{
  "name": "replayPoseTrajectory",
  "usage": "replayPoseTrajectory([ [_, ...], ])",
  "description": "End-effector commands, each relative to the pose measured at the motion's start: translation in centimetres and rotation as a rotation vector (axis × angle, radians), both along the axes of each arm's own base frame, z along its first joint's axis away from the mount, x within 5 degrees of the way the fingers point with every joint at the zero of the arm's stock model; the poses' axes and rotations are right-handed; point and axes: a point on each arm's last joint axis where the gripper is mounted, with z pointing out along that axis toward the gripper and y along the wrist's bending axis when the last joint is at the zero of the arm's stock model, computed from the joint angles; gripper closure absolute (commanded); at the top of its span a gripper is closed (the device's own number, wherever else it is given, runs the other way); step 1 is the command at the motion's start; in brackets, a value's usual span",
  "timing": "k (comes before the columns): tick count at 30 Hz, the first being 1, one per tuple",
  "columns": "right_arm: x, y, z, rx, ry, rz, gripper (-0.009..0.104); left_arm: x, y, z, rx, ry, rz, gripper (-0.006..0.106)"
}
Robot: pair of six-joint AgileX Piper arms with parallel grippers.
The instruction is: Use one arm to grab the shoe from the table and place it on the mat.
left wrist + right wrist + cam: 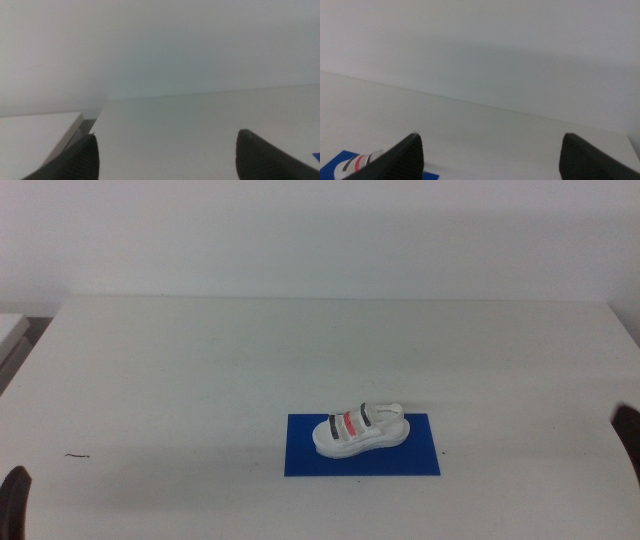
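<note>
The white sandal with two dark grey straps and one red strap (359, 429) lies on its sole on the blue mat (300, 457), near the front middle of the white table (200, 370). Nothing holds it. The left gripper (14, 490) waits at the picture's lower left edge; in the left wrist view its jaws stand wide apart and empty (167, 157). The right gripper (628, 435) is moving at the right edge; its jaws are also wide apart and empty (490, 157). The right wrist view shows a bit of the sandal (357, 164) and a corner of the mat (335, 162).
A small dark mark (78, 455) lies on the table at the front left. A second white surface (12, 330) stands beside the table's far left corner, also seen in the left wrist view (35, 132). A pale wall rises behind the table.
</note>
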Motion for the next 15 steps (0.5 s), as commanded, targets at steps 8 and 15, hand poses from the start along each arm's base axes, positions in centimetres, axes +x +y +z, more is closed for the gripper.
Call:
replayPoseTrajectory([
  [8, -4.0, -2.2, -0.8, -0.054, -0.220, -0.158, 0.011, 0.0, 0.0, 0.1, -0.005, -0.007, -0.002, 0.007],
  [15, -5.2, -2.7, -2.6, -0.190, -0.079, -0.222, 0.011, 0.0, 0.0, 0.1, -0.005, -0.007, -0.002, 0.007],
])
